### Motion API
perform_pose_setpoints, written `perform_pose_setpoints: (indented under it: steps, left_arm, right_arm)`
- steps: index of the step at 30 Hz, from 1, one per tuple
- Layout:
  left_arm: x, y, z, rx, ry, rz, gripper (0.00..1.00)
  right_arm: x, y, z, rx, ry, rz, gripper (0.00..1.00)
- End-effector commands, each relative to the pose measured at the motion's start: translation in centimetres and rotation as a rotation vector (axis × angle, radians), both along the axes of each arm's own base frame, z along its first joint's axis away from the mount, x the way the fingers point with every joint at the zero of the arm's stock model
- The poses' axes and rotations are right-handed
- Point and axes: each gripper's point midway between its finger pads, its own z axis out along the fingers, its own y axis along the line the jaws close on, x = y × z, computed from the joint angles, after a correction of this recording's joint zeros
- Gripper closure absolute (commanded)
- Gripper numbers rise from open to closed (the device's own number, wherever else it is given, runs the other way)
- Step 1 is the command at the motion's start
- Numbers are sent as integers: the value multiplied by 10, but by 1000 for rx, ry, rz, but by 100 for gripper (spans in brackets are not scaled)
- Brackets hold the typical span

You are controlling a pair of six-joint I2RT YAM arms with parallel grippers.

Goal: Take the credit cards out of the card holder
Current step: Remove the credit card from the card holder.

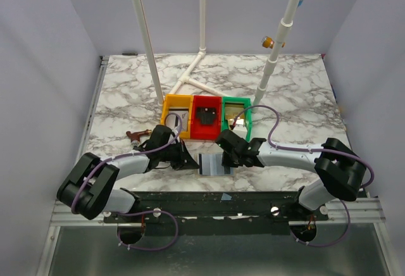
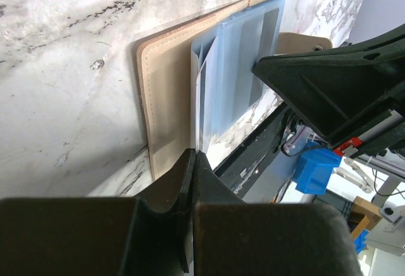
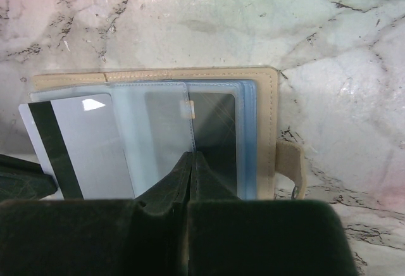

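Closed right gripper [image 3: 192, 159] pins the card holder [image 3: 266, 99] down so the left gripper [image 2: 192, 159], pinching a credit card [image 3: 88, 138], can slide it out.

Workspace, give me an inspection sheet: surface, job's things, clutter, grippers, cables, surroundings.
Surface: marble table, no spills seen.
Job's things: card holder lies open near the front edge; a silver card with a black stripe sticks out of it toward the left arm.
Clutter: yellow tray, red tray holding a black object, and green tray stand in a row behind the holder; a small brown object lies at the left.
Grippers: left gripper shut, apparently on the silver card's edge; right gripper shut, tips on the holder's clear sleeves.
Cables: purple cables loop along both arms.
Surroundings: white pipes at the back; plain pale walls.
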Motion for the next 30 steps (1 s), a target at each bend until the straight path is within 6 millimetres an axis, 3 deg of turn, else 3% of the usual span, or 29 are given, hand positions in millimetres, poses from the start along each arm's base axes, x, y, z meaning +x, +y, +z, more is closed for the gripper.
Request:
perform_pose_setpoints:
  steps: [1,16,30]
  left_arm:
    - [7,4,8,28,-48,8,100]
    - [7,4,25,18,-99,-4,100]
    - [7,5,44,7,-140,-13,100]
  right_arm:
    - [-15,-42,-25,-186,47,-11,99]
    - [-10,-39,-15,-170,22,-16,99]
    - [1,-30,13,-145,-29,-14,99]
